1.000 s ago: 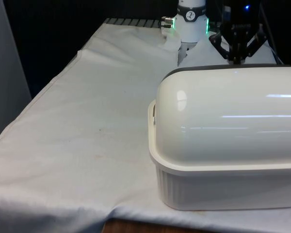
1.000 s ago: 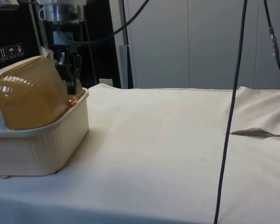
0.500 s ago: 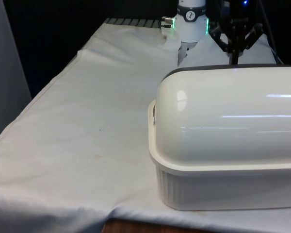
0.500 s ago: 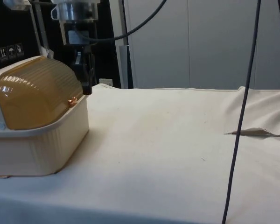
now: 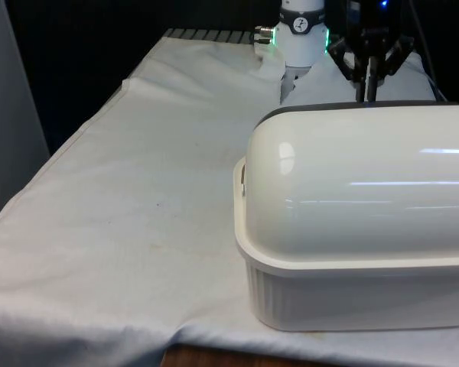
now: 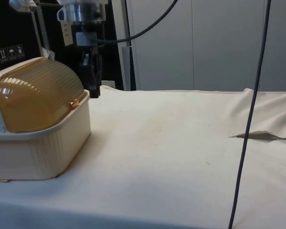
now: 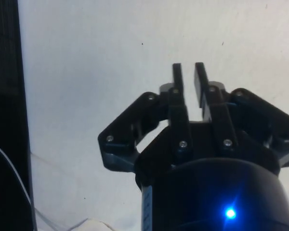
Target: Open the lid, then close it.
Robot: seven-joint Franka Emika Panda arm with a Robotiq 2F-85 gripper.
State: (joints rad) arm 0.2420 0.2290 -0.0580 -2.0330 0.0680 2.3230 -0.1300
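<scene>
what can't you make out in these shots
- Bread box contents: the closed lid covers them in the side view, and its white back blocks them in the front view.
- Bread box's far end: cut off by the front view's right edge.
- Lid handle: too small in the side view to tell its shape.
- Hand tips: hidden behind the box top in the front view.

Pale cabinet doors (image 6: 205, 43) behind white-clothed table (image 6: 181, 143)
</scene>
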